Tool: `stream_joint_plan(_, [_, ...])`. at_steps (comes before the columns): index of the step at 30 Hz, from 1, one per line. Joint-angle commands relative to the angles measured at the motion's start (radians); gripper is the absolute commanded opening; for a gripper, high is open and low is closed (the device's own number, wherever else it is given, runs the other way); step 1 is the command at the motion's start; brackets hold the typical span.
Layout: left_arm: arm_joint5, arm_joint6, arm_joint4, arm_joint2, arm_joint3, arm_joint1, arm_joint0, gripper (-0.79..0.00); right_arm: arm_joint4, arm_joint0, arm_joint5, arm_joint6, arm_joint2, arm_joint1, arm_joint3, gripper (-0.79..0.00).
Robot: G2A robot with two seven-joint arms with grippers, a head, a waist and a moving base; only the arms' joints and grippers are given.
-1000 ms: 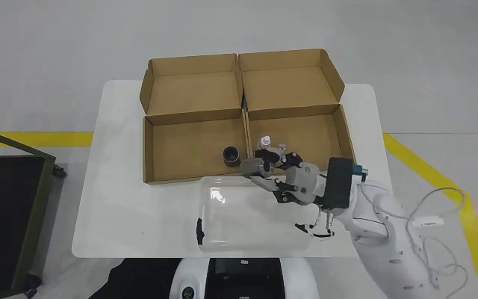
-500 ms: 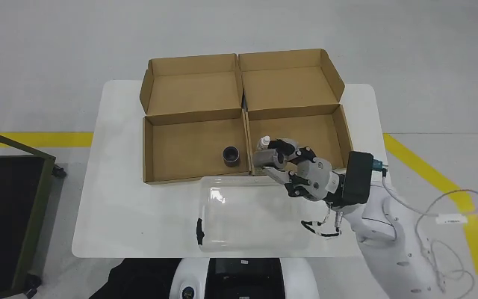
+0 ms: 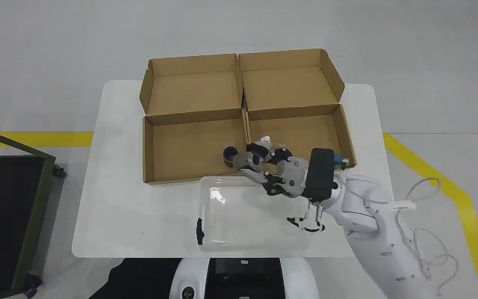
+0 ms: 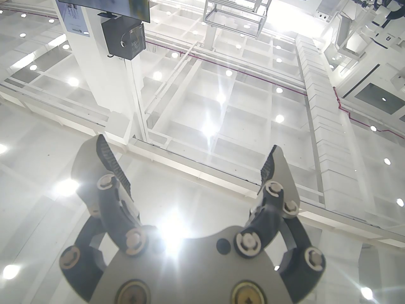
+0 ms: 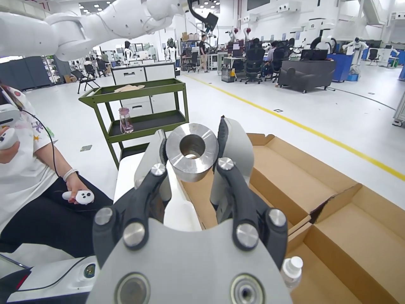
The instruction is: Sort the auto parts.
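My right gripper (image 5: pixel 192 142) is shut on a silver metal ring (image 5: pixel 192 155) with a round bore, held in the air. In the top view the right gripper (image 3: pixel 252 158) hangs over the wall between the two open cardboard boxes, close to a dark cylindrical part (image 3: pixel 231 155) lying in the left box (image 3: pixel 179 153). A small white bottle (image 5: pixel 292 269) stands in the right box (image 3: pixel 317 134). My left gripper (image 4: pixel 190 166) is open with nothing in it, pointing up at the ceiling.
A clear plastic tray (image 3: pixel 213 228) lies on the white table (image 3: pixel 119 187) in front of the boxes, under the right arm. Both box lids are folded back at the far side. A green cart (image 3: pixel 22 217) stands left of the table.
The right gripper has carried the ring leftward, from over the right box's front edge to the divide between the boxes, near the dark cylinder.
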Motion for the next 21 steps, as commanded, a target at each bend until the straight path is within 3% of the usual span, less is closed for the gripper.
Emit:
stream_joint_plan(1, [0.000, 0.000, 0.000, 0.000, 0.000, 0.000, 0.000, 0.000, -0.017, 0.017, 0.014, 0.015, -0.029, -0.004, 0.013, -0.785])
stream_joint_plan(21, [0.000, 0.000, 0.000, 0.000, 0.000, 0.000, 0.000, 0.000, -0.202, 0.213, 0.206, 0.121, -0.298, -0.069, 0.214, -0.785])
